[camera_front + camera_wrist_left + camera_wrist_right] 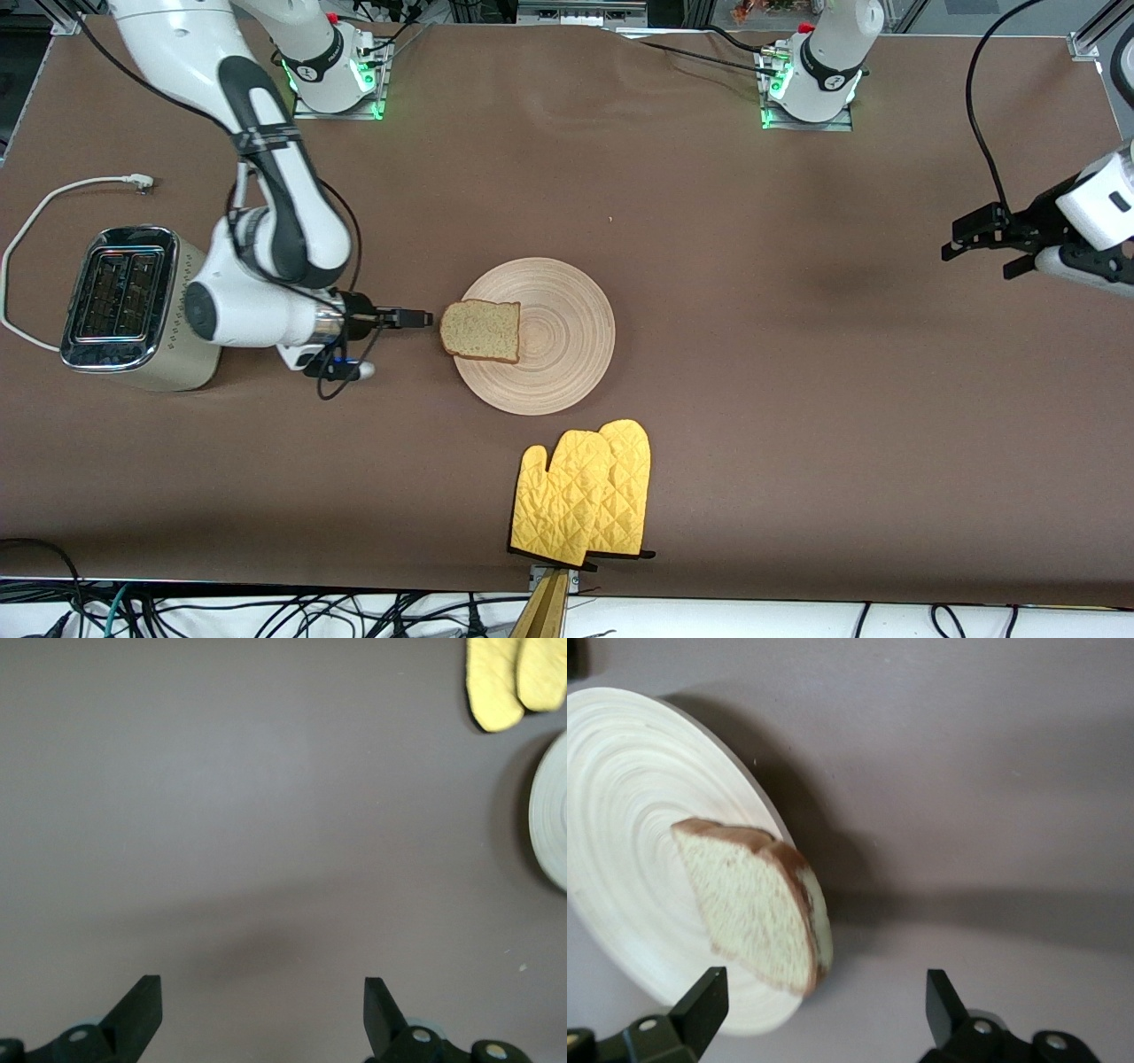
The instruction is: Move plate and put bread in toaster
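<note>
A wide table with a matte brown cloth surface [709, 221] fills the scene under soft, even light. Below its front edge runs a white strip with tangled black cables [266, 611]. 2 quilted yellow oven mitts [585, 496] lie near that edge.

A robotics lab rather than a kitchen: two white robot arms are bolted on metal base plates [337, 108] with green status lights to a broad tabletop [797, 372] covered in brown cloth, and tangled black cables [266, 611] run along its near edge.
</note>
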Controlling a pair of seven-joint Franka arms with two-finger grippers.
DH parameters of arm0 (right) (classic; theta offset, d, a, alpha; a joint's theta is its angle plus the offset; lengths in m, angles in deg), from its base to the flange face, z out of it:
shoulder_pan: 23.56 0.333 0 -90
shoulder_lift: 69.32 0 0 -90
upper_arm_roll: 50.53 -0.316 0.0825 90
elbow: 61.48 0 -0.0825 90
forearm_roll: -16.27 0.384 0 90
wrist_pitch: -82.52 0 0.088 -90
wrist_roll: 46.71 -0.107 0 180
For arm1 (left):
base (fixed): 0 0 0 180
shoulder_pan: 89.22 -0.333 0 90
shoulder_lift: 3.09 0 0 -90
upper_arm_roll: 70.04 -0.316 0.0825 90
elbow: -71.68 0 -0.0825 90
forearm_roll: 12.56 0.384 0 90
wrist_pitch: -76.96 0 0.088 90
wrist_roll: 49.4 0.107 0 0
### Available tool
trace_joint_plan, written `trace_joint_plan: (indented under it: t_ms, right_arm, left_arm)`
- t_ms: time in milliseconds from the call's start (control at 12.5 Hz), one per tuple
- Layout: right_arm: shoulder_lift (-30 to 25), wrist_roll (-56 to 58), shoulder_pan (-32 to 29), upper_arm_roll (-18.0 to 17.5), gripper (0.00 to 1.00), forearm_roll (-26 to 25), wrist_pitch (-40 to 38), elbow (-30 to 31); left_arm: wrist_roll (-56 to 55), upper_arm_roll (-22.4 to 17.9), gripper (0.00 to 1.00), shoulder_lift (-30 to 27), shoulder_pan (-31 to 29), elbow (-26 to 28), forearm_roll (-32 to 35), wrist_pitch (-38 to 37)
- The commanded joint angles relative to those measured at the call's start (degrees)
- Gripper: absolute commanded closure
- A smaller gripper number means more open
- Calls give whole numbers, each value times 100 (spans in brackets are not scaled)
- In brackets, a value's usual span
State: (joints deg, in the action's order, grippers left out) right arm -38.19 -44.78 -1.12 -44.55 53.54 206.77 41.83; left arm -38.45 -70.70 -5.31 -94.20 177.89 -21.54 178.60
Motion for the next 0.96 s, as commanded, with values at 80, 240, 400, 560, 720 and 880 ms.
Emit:
trace_joint_plan:
  t_ms: [80,240,400,560,720,880]
  right_arm:
    - [129,35,340,17,32,193,653,242]
    - [103,62,340,17,60,193,600,286]
    - [103,62,331,17,88,193,600,269]
    - [59,62,331,17,100,193,600,242]
    - [-64,36,332,26,100,193,434,233]
    - [-151,45,323,61,100,193,231,190]
  left_arm:
    - [-1708,451,0,-43,357,-1019,817,-1231]
    - [-1965,488,0,168,496,-1470,863,-1628]
    - [-2149,470,0,448,620,-1638,863,-1700]
    - [-2212,505,0,686,507,-1901,811,-1701]
    - [-2203,488,0,758,436,-1920,775,-1586]
    - [-2168,488,0,714,445,-1963,775,-1621]
